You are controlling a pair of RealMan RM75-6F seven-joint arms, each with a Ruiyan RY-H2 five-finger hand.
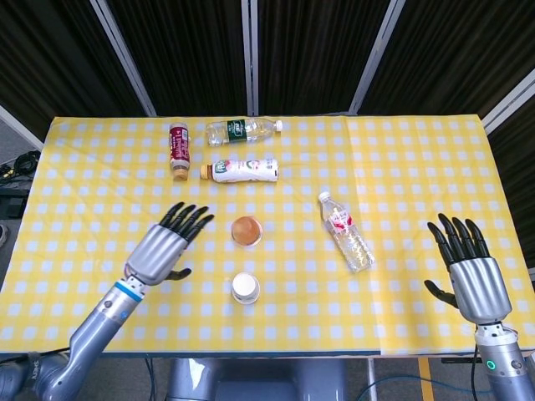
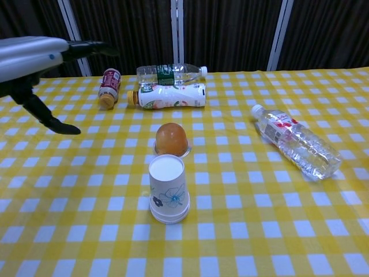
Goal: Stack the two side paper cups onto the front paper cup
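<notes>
A stack of upside-down white paper cups (image 1: 246, 288) (image 2: 168, 188) with a blue flower print stands near the table's front edge, nested so that they look like one cup. My left hand (image 1: 167, 246) (image 2: 36, 55) hovers open to the left of the stack, fingers spread, holding nothing. Over the table's right front corner my right hand (image 1: 471, 269) is open too, fingers pointing away from me; the chest view does not show it.
An orange jelly cup (image 1: 247, 230) (image 2: 171, 139) sits just behind the stack. A clear water bottle (image 1: 346, 231) (image 2: 295, 142) lies to the right. At the back lie a white drink bottle (image 1: 240, 170), a green-label bottle (image 1: 242, 130) and a small red bottle (image 1: 178, 150).
</notes>
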